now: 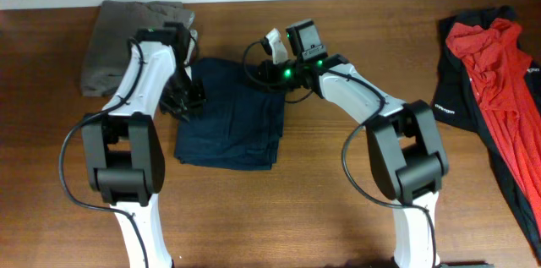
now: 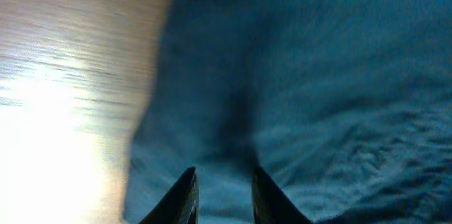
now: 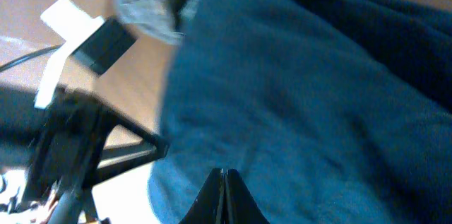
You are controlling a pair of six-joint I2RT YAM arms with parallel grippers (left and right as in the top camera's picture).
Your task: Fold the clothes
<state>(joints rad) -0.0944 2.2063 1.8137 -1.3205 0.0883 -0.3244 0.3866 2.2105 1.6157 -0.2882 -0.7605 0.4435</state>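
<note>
A dark blue garment lies folded in the middle of the table. My left gripper is at its left edge. In the left wrist view its fingers are slightly apart over the blue cloth, near the cloth's edge with the wood. My right gripper is at the garment's top right corner. In the right wrist view its fingers are pressed together over the blue cloth, with no fabric visible between the tips.
A grey folded garment lies at the back left. A red and black pile of clothes lies at the right edge. The left arm's white and black parts show beside the cloth in the right wrist view.
</note>
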